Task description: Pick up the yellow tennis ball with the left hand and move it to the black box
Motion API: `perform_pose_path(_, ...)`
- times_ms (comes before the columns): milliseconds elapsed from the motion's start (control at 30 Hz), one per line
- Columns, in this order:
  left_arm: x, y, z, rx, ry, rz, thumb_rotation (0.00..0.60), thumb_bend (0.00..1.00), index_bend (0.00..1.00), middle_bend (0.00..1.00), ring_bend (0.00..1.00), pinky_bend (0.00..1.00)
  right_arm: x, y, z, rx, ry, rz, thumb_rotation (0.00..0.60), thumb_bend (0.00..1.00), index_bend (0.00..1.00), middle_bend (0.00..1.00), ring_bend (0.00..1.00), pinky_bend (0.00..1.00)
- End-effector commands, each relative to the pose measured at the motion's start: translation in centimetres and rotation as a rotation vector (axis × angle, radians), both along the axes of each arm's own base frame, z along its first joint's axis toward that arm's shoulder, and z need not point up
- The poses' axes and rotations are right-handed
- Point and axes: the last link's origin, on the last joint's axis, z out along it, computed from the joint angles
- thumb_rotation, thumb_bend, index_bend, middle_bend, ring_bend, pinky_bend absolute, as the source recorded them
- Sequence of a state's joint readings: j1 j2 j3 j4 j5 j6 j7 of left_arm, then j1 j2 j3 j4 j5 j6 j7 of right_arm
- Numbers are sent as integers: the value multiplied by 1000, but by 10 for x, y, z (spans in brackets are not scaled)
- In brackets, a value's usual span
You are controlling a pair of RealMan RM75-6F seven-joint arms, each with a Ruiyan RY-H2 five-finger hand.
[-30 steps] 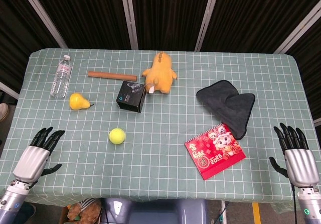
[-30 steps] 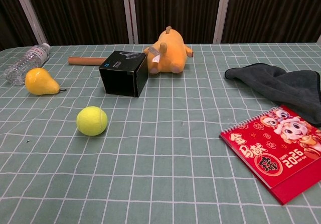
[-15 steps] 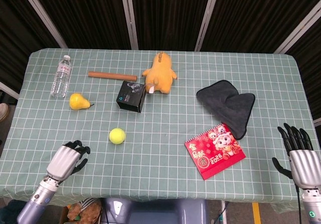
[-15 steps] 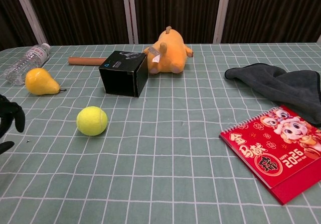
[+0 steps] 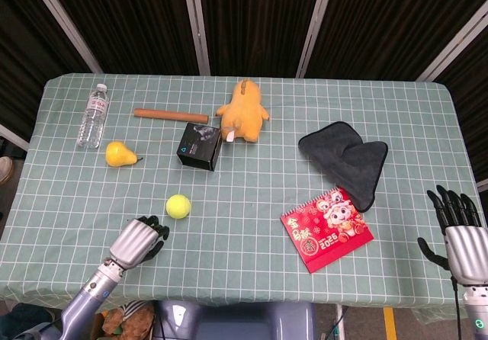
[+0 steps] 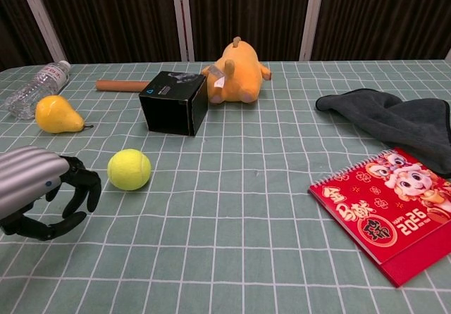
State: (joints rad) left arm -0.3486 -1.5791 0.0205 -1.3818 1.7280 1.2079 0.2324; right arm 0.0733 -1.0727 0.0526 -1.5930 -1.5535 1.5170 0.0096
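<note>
Dark curtains back the checked worktop (image 5: 252, 264). Ball (image 5: 178, 206) lies well back from its front edge; left robot hand (image 5: 138, 241), fingers apart and empty, sits just beside. A nudge could roll it away from the box (image 5: 200, 146).

Two robot hands: left hand (image 5: 137, 241) and right hand (image 5: 460, 235) each have a ribbed silver back and slim black jointed fingers (image 6: 81, 185), on silver-grey forearms; a small green light shows below the right wrist.

A fuzzy yellow tennis ball (image 6: 129, 170) rests on the tablecloth, apart from the upright black box (image 6: 174, 103) behind it.
</note>
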Motion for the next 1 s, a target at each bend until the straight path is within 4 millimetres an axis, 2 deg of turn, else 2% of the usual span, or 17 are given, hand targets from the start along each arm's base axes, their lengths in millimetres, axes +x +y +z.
perform_pose_path(33,5,4,-6,-7,-6,-4,600,416,495,631,368,488,0,0,0,0,1,-1,600,334,0,0,0,0)
perform_pose_path(100,8,6,-12,-21,-11,-5,600,416,497,630,369,453,-2,0,-1,5,5,-3,600,334,0,0,0,0)
perform_pose_path(533,9,34,-19,-19,-6,36,600,379,483,623,369,447,1,1,1,-15,6,30,600,333,0,0,0,0)
perform_pose_path(1000,15,62,-25,-44,46,28,600,379,398,592,366,416,8,1,-2,22,-35,81,600,334,0,0,0,0)
